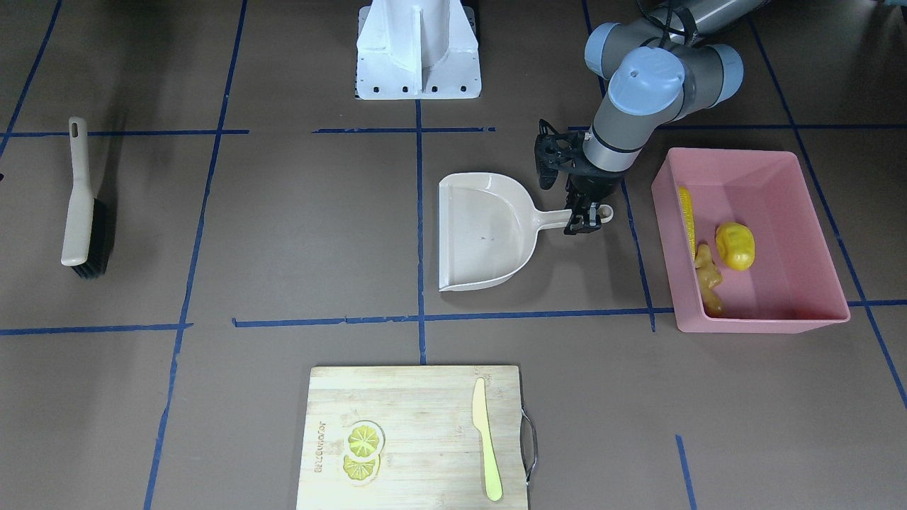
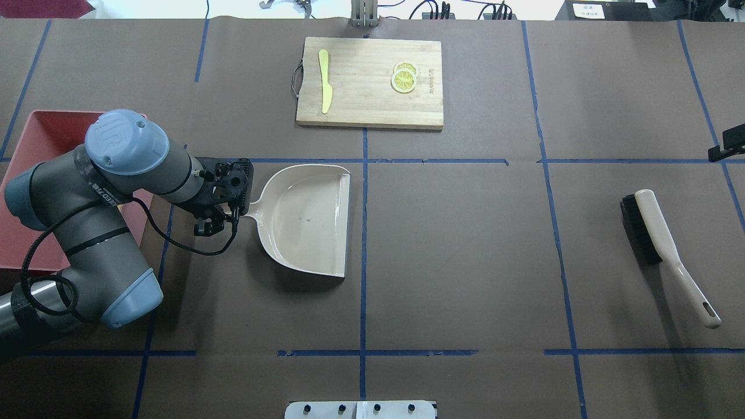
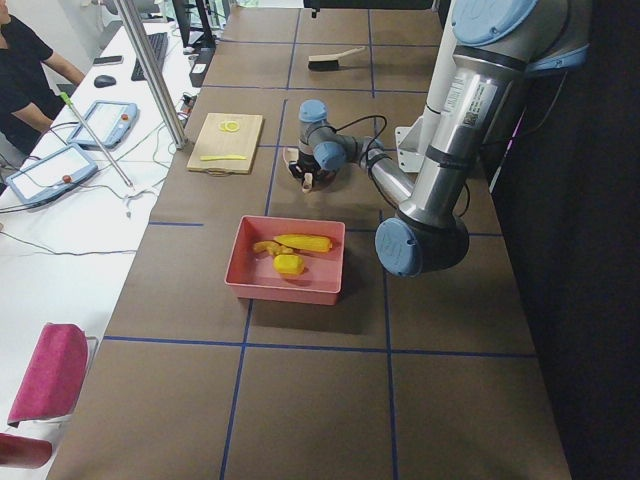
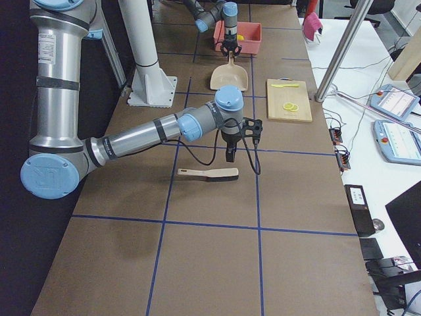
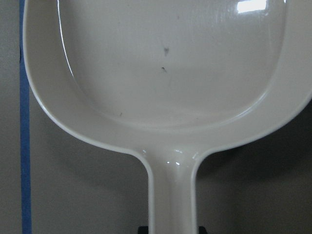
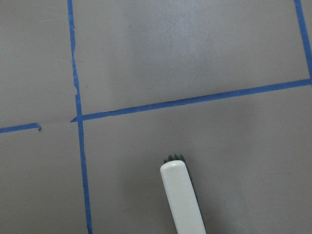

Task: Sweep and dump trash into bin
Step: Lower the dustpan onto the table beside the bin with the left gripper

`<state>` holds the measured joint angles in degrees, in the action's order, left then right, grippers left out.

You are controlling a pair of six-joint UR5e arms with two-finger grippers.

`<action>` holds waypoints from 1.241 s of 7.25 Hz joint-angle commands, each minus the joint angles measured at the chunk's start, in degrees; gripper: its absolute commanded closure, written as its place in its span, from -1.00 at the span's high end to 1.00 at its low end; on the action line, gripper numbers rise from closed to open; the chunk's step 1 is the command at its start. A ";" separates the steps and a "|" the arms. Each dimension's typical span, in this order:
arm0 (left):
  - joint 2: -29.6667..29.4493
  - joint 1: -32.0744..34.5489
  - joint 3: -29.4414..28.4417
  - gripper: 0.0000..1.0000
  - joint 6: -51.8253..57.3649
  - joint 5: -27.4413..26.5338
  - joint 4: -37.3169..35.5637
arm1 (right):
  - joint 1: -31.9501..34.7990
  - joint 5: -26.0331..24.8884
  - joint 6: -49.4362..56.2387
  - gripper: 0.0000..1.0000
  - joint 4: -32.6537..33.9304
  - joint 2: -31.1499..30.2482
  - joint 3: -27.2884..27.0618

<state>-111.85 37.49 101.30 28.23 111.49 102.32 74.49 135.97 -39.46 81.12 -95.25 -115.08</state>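
The left fingers straddle the end of the dustpan handle and clamp it. Just beside them the bin holds the corn cob and ginger root along its nearest wall, with the potato lump beside them. The right fingers hang above the brush, wide open.

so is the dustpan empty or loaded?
Empty: the dustpan lies flat, bare inside; corn cob, potato lump and ginger root sit in the bin.
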 commanded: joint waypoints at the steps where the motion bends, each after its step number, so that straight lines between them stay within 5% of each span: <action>1: -0.38 -0.13 0.73 -0.08 -0.28 -0.75 -4.56 | 0.13 0.00 0.00 0.99 0.00 0.06 0.03; 2: -0.47 -0.13 1.26 0.07 -0.28 -0.66 -4.94 | 0.13 0.00 0.00 0.99 0.00 0.06 0.03; 5: -0.04 0.39 5.03 0.99 -4.03 -0.57 -5.03 | 0.39 0.09 0.00 0.99 0.09 -0.02 0.03; 9: 2.50 5.46 20.40 1.00 -7.14 -0.57 -22.42 | 1.35 0.17 0.00 0.99 0.00 0.24 -0.06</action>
<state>-110.85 40.00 117.53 21.38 110.91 83.60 75.50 136.11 -39.46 81.15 -95.13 -115.22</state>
